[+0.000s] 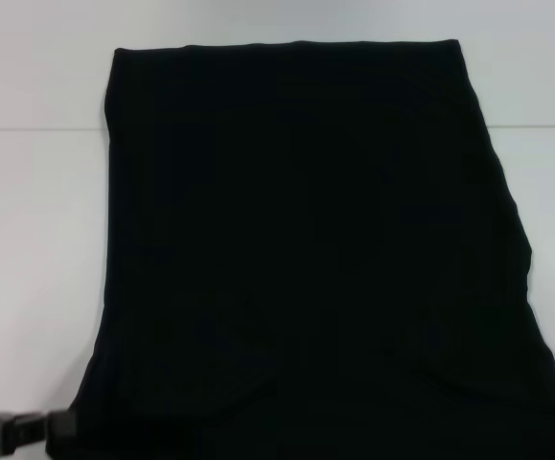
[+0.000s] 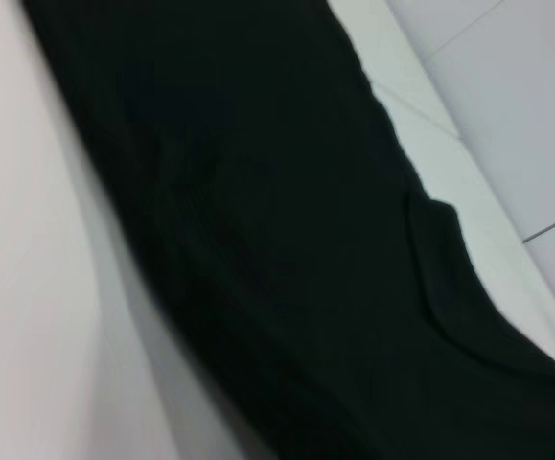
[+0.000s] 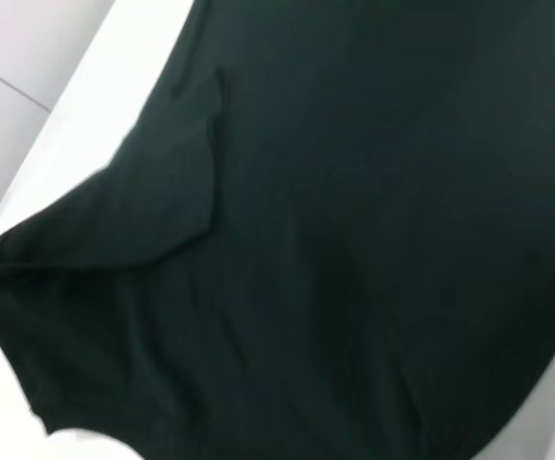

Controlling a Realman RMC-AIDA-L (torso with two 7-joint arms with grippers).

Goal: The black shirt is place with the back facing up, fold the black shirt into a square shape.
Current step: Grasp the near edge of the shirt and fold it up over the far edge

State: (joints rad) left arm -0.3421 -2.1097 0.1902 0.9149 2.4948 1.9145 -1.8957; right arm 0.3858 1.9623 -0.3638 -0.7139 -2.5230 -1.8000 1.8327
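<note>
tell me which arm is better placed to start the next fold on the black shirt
Both equally. The left gripper already grips the black shirt at its near left corner on the white table; the right gripper grips its near right corner.

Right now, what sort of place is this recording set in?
Probably a lab or test workstation, not a home: a plain white tabletop holding only a large black cloth shirt, with the left pincer at its near edge.
</note>
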